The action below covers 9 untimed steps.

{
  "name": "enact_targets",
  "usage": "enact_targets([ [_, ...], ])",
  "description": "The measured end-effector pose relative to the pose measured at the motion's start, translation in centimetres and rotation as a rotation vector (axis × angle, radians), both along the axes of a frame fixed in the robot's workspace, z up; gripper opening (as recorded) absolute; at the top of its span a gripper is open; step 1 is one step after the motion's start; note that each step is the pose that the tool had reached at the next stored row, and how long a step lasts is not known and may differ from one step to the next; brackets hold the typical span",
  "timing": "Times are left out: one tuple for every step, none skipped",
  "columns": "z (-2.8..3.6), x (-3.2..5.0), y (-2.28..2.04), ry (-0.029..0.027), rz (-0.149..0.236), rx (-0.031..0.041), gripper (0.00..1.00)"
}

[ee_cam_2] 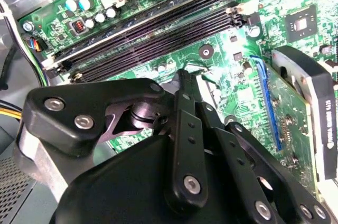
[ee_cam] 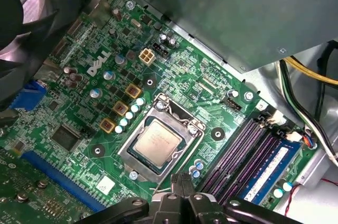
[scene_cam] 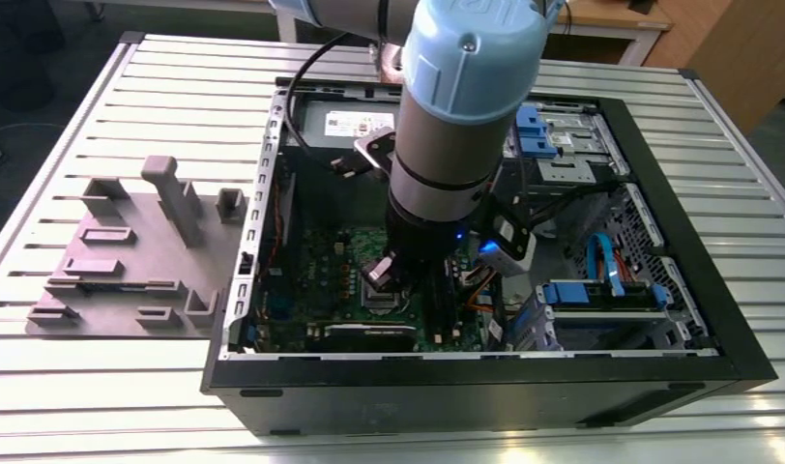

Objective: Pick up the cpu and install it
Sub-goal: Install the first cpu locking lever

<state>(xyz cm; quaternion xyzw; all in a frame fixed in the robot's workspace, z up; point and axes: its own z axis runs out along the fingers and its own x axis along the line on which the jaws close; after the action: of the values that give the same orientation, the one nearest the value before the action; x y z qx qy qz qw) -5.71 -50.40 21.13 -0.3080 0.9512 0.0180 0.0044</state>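
Observation:
The cpu (ee_cam: 157, 142), a small square chip with a silvery top, lies flat inside the shiny socket frame (ee_cam: 186, 127) on the green motherboard (ee_cam: 79, 102). In the first wrist view my gripper (ee_cam: 182, 179) hovers just beside the socket's corner, apart from the chip, its fingertips pressed together with nothing between them. The second wrist view shows the black gripper (ee_cam_2: 182, 78) linkage converging to a point over the board. In the exterior view the arm reaches down into the open computer case, with the gripper (scene_cam: 385, 278) low over the motherboard (scene_cam: 322, 280).
Dark memory slots (ee_cam_2: 153, 28) run beside the socket. An expansion card (ee_cam_2: 311, 108) stands at the board's edge. The grey power supply (ee_cam: 237, 12) and cables (ee_cam: 306, 113) crowd one side. The case wall (scene_cam: 496, 372) surrounds the board. A grey plastic tray (scene_cam: 129, 251) sits at the exterior view's left.

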Motion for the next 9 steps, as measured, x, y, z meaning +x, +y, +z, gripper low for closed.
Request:
enact_targets([
  [0.0,-0.01,0.0,0.0,0.0,0.0,0.1],
  [0.01,-0.15,-0.01,-0.0002,0.0,-0.0003,0.1],
  [0.0,-0.38,-0.01,-0.0009,0.0,-0.0004,0.1],
  [-0.02,-0.67,-0.01,-0.0019,0.0,-0.0002,0.1],
  [-0.03,-1.01,0.0,-0.003,0.0,-0.0002,0.1],
  [-0.04,-1.43,0.0,-0.0045,0.0,-0.0002,0.1],
  [-0.04,-1.83,0.0,-0.0061,0.0,-0.0002,0.1],
  [-0.05,-2.16,0.0,-0.0075,0.0,-0.0002,0.1],
  [-0.05,-2.39,0.0,-0.0083,0.0,-0.0002,0.1],
])
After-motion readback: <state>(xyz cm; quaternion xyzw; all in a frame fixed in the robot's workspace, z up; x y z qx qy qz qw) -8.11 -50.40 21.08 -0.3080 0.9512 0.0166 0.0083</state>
